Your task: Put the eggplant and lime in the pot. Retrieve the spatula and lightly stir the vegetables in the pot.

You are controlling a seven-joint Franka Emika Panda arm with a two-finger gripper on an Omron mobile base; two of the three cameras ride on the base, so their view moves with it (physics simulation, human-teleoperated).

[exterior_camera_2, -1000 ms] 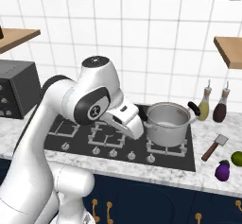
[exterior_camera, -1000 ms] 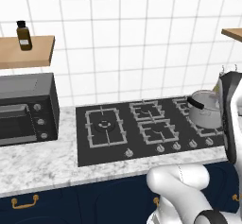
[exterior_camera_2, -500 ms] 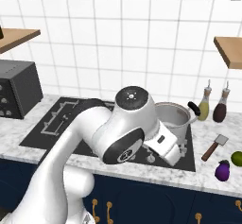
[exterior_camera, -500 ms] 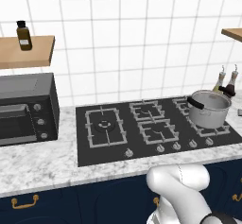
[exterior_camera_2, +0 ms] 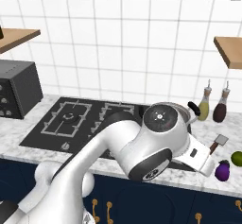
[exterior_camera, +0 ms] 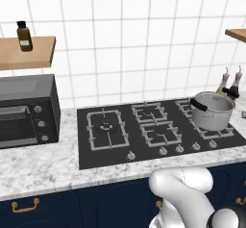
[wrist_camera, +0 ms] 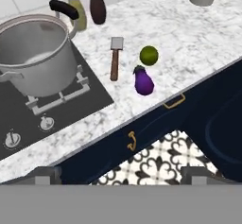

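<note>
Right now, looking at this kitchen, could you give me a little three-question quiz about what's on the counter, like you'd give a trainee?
1. True or false: the eggplant already lies inside the pot.
2. Which lies between the pot and the lime: A) a fork, B) the spatula, C) a cup?
3. Fill in: the pot stands on the ____, not on the marble counter.

Key: 1 false, it lies on the counter beside the lime. 2 B. 3 stove.
</note>
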